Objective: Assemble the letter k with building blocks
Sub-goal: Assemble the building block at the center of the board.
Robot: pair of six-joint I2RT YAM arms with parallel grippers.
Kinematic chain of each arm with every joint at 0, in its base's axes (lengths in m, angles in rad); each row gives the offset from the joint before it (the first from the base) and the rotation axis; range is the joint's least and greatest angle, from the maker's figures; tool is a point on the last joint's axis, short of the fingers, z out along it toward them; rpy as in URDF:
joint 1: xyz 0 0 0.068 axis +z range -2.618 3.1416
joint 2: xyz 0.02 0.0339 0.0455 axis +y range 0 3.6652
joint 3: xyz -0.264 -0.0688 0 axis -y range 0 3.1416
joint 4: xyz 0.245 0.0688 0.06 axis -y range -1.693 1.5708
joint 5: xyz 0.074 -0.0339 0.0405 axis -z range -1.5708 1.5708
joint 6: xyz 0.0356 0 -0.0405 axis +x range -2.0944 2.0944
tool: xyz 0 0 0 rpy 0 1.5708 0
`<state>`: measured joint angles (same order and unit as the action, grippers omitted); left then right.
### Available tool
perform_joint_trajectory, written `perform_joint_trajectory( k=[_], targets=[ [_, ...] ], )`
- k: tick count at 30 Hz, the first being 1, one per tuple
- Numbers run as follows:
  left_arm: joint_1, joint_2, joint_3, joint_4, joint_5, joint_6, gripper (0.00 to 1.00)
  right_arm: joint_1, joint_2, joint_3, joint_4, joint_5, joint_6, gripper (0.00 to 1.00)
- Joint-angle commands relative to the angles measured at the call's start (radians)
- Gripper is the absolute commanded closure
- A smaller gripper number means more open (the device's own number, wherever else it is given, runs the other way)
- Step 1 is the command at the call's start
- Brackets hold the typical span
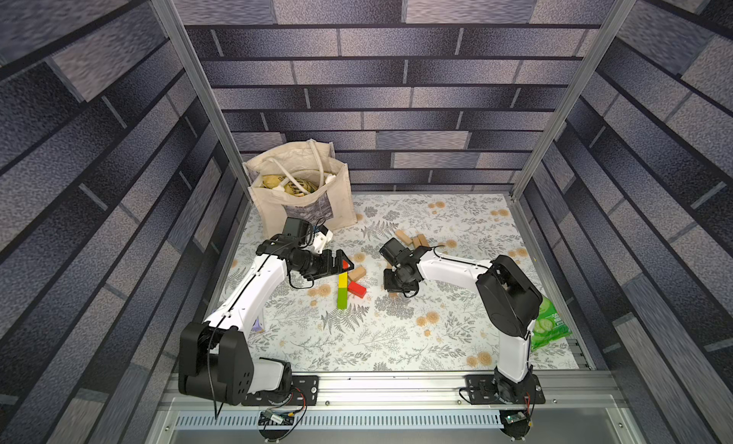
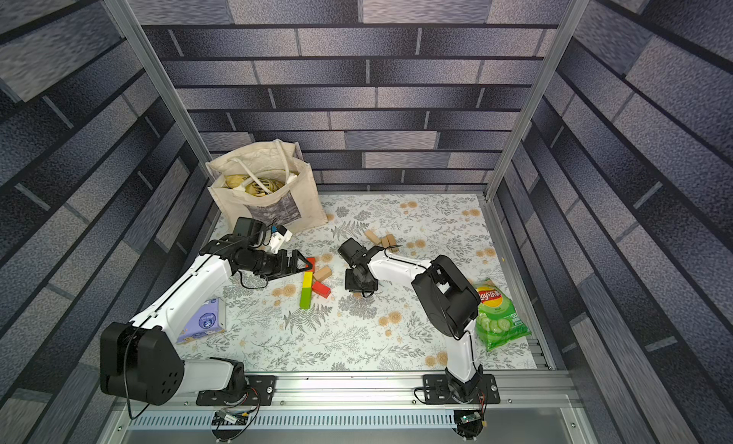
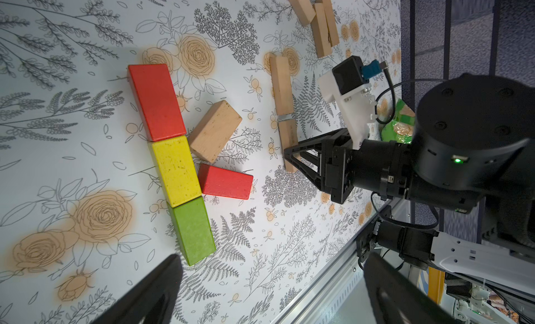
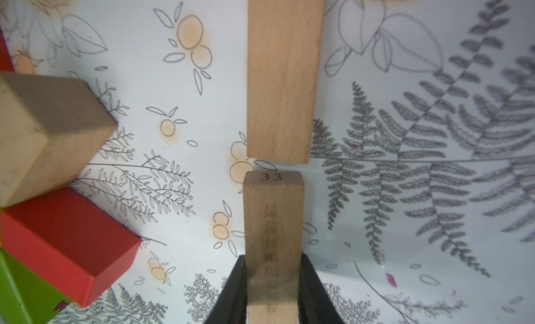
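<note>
Near the middle of the floral surface (image 1: 396, 343) the coloured blocks lie flat. A red block (image 3: 156, 102), a yellow block (image 3: 175, 170) and a green block (image 3: 192, 230) touch end to end. In both top views they form a straight column running from 12 to 6 o'clock, red farthest away. From the yellow block a plain block (image 3: 215, 131) slants out toward 2 o'clock, and a second red block (image 3: 225, 182) slants toward 4 o'clock. None of these five shows any writing.

The left tool (image 3: 273, 256) hangs above the 12 o'clock end of the column, fingers spread wide and empty.

At 3 o'clock of the column, the right tool (image 4: 273, 290) is clamped on a plain bar (image 4: 273, 235). Its end face is stamped "33", and a line of characters along its side is too blurred to read. A second bar (image 4: 283, 76) lies in line with it, a narrow gap between their ends. Three more plain bars (image 1: 414, 239) lie together toward 2 o'clock of the column.

A green crisp packet (image 2: 501, 323) with the Lay's logo and pictured cucumber slices lies at 4 o'clock on the surface; its smaller print is not legible. A cloth bag (image 1: 305, 200) stands at 11 o'clock. A purple packet (image 2: 204, 323) lies at 8 o'clock, its label too small to read.
</note>
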<state>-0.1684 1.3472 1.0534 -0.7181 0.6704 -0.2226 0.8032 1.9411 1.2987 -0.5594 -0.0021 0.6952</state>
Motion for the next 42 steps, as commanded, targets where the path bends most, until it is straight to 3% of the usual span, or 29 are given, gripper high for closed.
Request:
perform_joint_trajectory(
  k=[1, 18, 28, 42],
  targets=[
    [0.006, 0.000, -0.014, 0.003, 0.009, -0.020, 0.00, 0.008, 0.036, 0.008, -0.021, -0.007, -0.002, 0.82],
    [0.007, -0.002, -0.015, 0.006, 0.014, -0.021, 0.00, 0.008, 0.052, 0.027, -0.066, 0.021, -0.002, 0.80],
    [0.006, -0.005, -0.016, 0.008, 0.014, -0.021, 0.00, 0.009, 0.035, 0.011, -0.071, 0.044, 0.004, 0.65],
    [0.006, 0.001, -0.016, 0.009, 0.017, -0.021, 0.00, 0.010, 0.033, 0.014, -0.054, 0.045, -0.003, 0.68]
  ],
)
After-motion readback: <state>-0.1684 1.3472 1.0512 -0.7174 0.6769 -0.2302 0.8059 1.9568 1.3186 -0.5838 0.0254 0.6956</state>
